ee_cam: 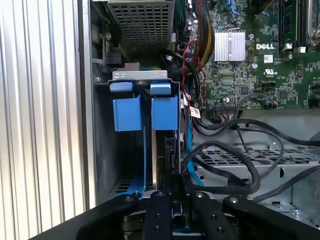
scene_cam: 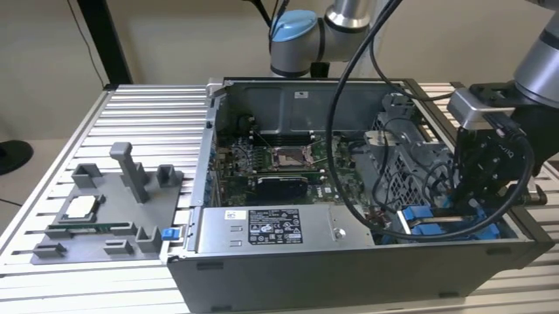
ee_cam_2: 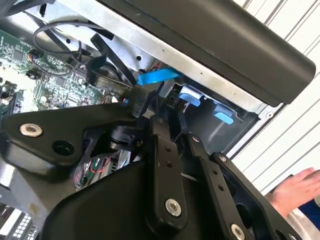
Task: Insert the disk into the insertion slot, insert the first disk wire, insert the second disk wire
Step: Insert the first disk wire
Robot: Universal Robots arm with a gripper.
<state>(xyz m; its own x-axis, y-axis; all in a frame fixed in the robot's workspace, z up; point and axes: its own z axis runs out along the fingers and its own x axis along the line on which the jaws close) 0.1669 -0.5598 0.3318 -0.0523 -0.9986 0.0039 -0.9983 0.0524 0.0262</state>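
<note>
The disk (ee_cam: 166, 148) stands edge-on in the insertion slot of the drive bay (ee_cam: 140, 75), and its bright blue frame (ee_cam: 164, 109) is level with a second blue frame (ee_cam: 126, 107) beside it. In the exterior view the blue frames (scene_cam: 428, 219) sit at the front corner of the open computer case (scene_cam: 349, 268), on the exterior view's right. My gripper (ee_cam: 174, 176) (ee_cam_2: 167, 120) (scene_cam: 463, 208) reaches down to the disk's near end and looks shut on the plug of a black disk wire (ee_cam: 235, 152). A thin blue wire (ee_cam: 192, 165) (ee_cam_2: 157, 76) runs alongside.
A person's hand (ee_cam_2: 297, 187) hovers outside the case wall. The big grey power-supply box (scene_cam: 262, 229) lies along the case front, with the motherboard (scene_cam: 279, 163) behind it. Black cable loops (ee_cam: 260, 127) crowd the bay. A grey parts fixture (scene_cam: 105, 216) sits on the slatted table (scene_cam: 148, 111).
</note>
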